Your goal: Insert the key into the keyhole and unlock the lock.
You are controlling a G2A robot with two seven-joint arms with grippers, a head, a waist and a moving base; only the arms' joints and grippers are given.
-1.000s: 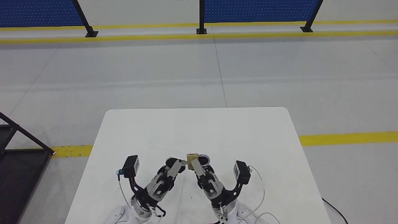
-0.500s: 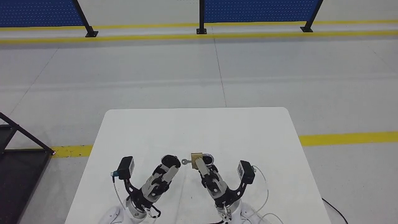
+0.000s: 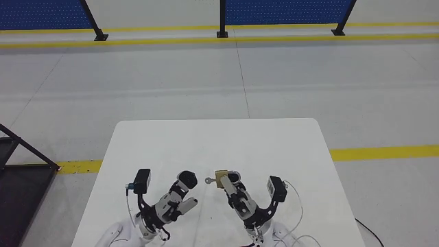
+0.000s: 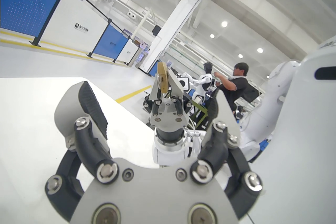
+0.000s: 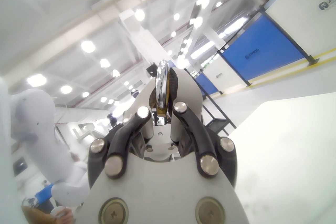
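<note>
Black ribbed pads (image 4: 93, 107) line the left jaws, which stand wide apart and grip nothing. Straight ahead of their tips, a short way off toward the right jaws, is the silver key (image 3: 208, 179). Its long axis runs along the line from one pair of jaws to the other, with its head toward the left jaws and its blade going into the base of the brass padlock (image 3: 221, 178). How deep the blade sits I cannot tell. The right jaws are closed tight on the padlock's body. The chrome shackle (image 5: 162, 80) shows between their fingers, on the side away from the key. The padlock appears to be held up off the white desk (image 3: 274, 144) rather than resting on it.

By my reading the key is in and the turn is left to do. The left jaws are nearer the key's head and face it squarely, so they look the natural ones to close on it and twist. Nothing stands between them and the head. The risk is the padlock rotating within the right jaws' grip while the key is turned.
</note>
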